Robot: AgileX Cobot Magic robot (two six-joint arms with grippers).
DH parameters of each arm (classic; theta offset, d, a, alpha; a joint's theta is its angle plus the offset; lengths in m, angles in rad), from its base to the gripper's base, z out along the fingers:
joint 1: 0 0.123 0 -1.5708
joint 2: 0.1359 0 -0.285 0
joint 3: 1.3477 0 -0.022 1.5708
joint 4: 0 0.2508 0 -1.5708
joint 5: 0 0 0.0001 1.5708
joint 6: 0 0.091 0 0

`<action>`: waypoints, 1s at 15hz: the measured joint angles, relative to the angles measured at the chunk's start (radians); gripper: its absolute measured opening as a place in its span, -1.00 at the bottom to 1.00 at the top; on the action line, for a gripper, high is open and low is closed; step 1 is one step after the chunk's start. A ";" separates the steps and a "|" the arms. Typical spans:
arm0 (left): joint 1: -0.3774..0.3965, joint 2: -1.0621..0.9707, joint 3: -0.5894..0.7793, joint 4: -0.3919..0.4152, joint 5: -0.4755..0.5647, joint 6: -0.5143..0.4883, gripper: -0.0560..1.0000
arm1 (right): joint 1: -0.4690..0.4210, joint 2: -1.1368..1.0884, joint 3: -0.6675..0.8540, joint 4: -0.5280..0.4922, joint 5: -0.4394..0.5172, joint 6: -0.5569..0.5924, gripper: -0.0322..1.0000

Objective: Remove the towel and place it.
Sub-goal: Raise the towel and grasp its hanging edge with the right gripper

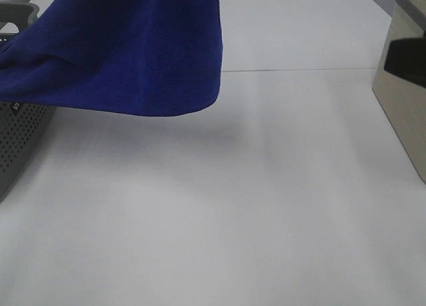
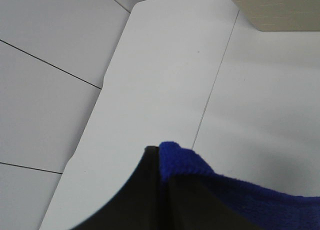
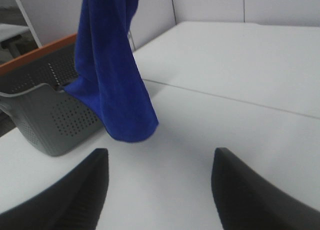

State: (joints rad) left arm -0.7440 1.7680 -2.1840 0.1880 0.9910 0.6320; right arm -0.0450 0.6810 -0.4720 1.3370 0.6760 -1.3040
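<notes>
— Where is the towel (image 1: pixel 133 46) now?
— My left gripper (image 2: pixel 161 182) pinches its edge, raised high. It hangs beside the grey basket (image 1: pixel 20 140), with one corner above the white table (image 1: pixel 266 219).
— And the right gripper (image 3: pixel 157 190)?
— It is raised, with the fingers wide apart and nothing between them. The table ahead is bare; the beige box (image 1: pixel 406 86) stands well apart.

Open tabletop (image 1: pixel 233 206) between towel (image 1: pixel 133 46) and box (image 1: pixel 403 100)

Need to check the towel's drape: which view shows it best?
Right wrist: the towel hangs lengthwise, its lower hem visible beside the basket. Exterior high crops its top; left wrist shows only one edge.
</notes>
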 joint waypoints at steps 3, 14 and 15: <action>-0.023 0.002 0.000 -0.001 -0.014 0.000 -0.89 | 0.000 0.165 0.000 0.255 0.086 -0.311 0.24; -0.088 0.002 0.000 -0.029 -0.046 0.000 -0.89 | 0.000 0.739 -0.139 0.396 0.354 -0.724 0.24; -0.088 0.002 0.000 -0.034 -0.049 0.000 -0.89 | 0.000 0.783 -0.155 0.396 0.399 -0.737 0.24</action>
State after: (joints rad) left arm -0.8320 1.7700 -2.1840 0.1540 0.9420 0.6320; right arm -0.0450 1.4640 -0.6270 1.7330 1.0750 -2.0410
